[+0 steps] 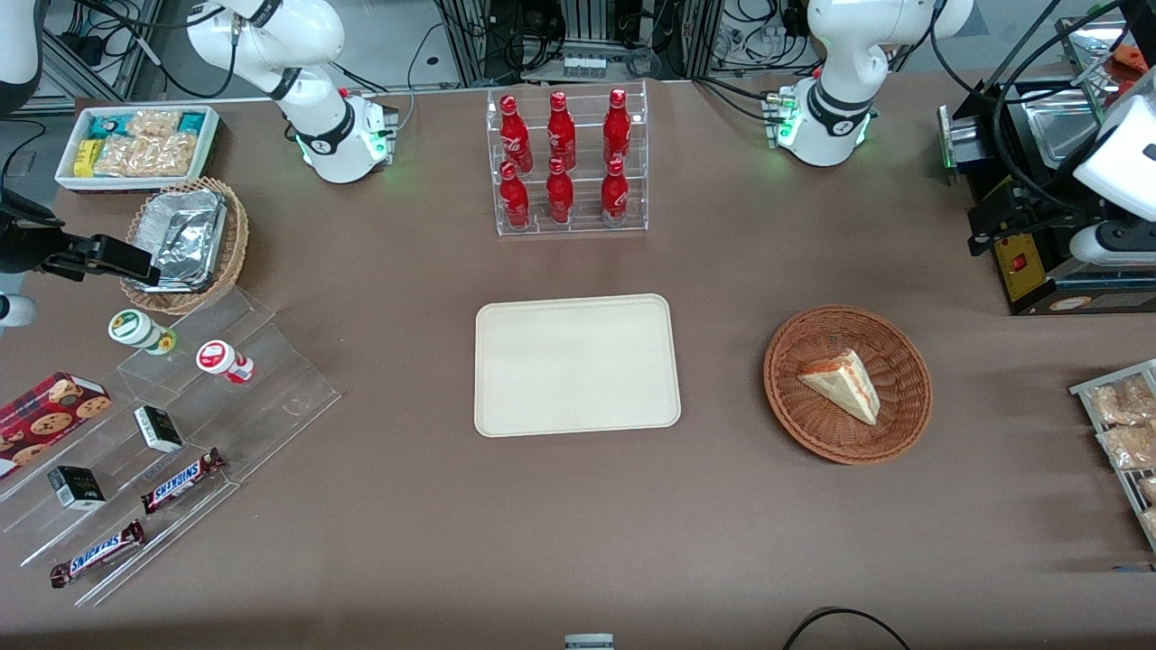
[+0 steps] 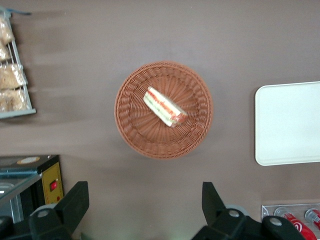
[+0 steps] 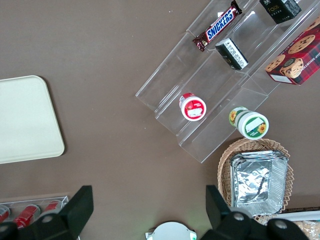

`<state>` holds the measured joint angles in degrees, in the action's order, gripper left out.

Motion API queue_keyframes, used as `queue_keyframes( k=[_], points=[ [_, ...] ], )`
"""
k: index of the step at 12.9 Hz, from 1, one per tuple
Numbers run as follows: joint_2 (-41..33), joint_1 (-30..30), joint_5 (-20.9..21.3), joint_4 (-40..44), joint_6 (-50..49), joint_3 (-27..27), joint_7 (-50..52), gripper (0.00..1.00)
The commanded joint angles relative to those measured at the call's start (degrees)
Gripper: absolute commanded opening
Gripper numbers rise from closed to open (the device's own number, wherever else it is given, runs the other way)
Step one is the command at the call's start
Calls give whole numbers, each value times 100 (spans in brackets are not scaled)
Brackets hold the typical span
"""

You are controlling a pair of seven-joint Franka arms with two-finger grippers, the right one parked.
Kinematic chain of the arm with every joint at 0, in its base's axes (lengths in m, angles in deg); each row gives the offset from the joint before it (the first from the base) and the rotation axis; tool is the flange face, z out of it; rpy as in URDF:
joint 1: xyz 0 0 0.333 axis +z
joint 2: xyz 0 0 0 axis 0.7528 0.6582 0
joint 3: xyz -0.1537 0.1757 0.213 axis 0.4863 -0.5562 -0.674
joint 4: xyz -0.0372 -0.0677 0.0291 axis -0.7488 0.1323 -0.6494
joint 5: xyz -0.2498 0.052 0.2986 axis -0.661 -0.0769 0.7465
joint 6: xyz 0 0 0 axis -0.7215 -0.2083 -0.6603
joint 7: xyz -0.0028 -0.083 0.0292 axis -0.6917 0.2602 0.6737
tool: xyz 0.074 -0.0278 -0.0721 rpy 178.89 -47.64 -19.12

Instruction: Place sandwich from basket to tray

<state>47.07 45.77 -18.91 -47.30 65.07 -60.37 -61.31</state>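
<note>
The sandwich (image 1: 844, 381), a pale wedge with red-orange filling at its edge, lies in the round reddish-brown wicker basket (image 1: 813, 424). The cream tray (image 1: 576, 366) lies flat beside the basket, toward the parked arm's end, with bare table between them. In the left wrist view my gripper (image 2: 145, 200) is open wide and empty, high above the table. It hangs over bare tabletop a little farther from the front camera than the basket (image 2: 145, 135). That view also shows the sandwich (image 2: 164, 106) and one end of the tray (image 2: 287, 122).
A clear rack of red bottles (image 1: 567, 162) stands farther back than the tray. A black machine (image 1: 1030, 181) and a wire rack of snack bags (image 1: 1124, 433) sit at the working arm's end. Acrylic steps with snacks (image 1: 163, 433) and a tan basket with a foil container (image 1: 185, 244) lie toward the parked arm's end.
</note>
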Motion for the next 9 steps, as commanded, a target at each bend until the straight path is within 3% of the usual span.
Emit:
queue_keyframes(
  k=[1,5,9],
  points=[
    [-128,-19,-25,-77,-152,-90,-47,100],
    [-120,-1,10,-209,-99,-99,22,100],
    [-252,-10,-60,-1393,1040,-81,443,100]
  ],
)
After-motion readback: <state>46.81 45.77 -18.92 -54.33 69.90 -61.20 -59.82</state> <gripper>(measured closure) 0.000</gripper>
